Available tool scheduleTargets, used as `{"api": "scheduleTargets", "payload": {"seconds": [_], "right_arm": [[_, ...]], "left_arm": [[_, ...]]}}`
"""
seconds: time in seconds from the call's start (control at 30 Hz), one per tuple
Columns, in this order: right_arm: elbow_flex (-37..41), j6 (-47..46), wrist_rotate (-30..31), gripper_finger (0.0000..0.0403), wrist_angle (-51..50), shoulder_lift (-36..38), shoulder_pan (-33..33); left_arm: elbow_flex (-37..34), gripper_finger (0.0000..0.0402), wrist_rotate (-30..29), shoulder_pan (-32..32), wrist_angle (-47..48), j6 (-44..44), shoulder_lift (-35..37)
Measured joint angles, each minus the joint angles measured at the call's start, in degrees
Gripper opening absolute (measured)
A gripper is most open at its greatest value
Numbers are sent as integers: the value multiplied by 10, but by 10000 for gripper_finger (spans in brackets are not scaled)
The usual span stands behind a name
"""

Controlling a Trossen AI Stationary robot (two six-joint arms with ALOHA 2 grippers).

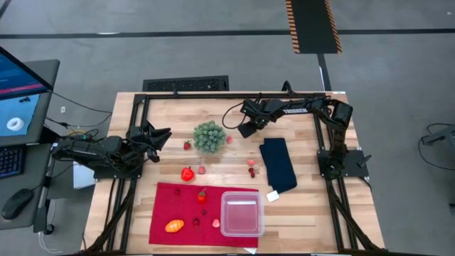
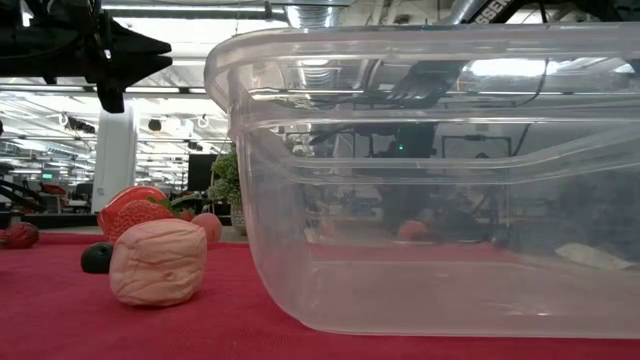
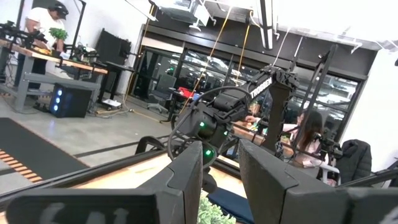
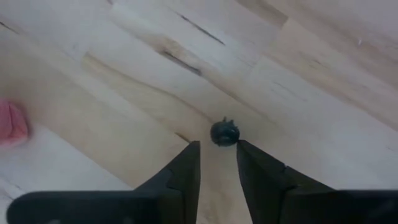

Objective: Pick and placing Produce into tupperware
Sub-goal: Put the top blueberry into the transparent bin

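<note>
Right gripper (image 1: 245,130) hangs over the bare wood toward the far edge of the table, just beside the green ball (image 1: 210,136), and its wrist camera looks straight down on a small dark berry (image 4: 224,132) sitting on the planks right off the fingertips (image 4: 193,152), jaws parted by a narrow gap with nothing between them; a pink bit (image 4: 12,122) lies well off to one side. Left gripper (image 1: 162,135) is up near the left edge, raised and pointing across the table, fingers (image 3: 189,171) slightly apart and holding nothing. The tupperware (image 1: 242,213) sits near the front edge, on the right end of the red cloth (image 1: 170,206), and from table height it looks empty inside. Produce is all still outside it: the orange oval (image 1: 174,225) at the cloth's front left, a red piece (image 1: 202,195) in the middle of the cloth, a red pepper (image 1: 187,173) on the wood just beyond it, and small red bits (image 1: 252,167) next to the blue cloth (image 1: 278,165) toward the right edge.
</note>
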State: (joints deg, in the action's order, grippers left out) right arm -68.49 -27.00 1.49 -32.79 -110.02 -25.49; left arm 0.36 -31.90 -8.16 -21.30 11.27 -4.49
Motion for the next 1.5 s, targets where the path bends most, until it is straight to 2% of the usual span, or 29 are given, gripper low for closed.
{"api": "scheduleTargets", "payload": {"seconds": [0.4, 0.67, 0.77, 0.9, 1.03, 1.23, 1.5], "right_arm": [[0, 2, 0, 106, 2, 0, -11], [0, 5, -2, 108, 4, 0, -13], [-1, 5, -6, 109, 16, -13, -13], [-4, 6, -41, 108, 15, -38, -18], [-5, 16, -31, 99, 13, -43, -17], [3, 21, -27, 79, 22, -8, -15], [2, 22, -27, 79, 18, 54, -2]], "left_arm": [[0, 96, 0, 0, 0, 0, 0], [0, 96, 0, 0, 0, 0, 0], [0, 96, 0, 0, 0, 0, 0], [0, 96, -1, 0, 2, 0, 0], [0, 96, -3, 0, 4, 0, 0], [0, 96, -5, 0, 4, 0, 0], [0, 96, -5, 0, 10, 0, 0]]}}
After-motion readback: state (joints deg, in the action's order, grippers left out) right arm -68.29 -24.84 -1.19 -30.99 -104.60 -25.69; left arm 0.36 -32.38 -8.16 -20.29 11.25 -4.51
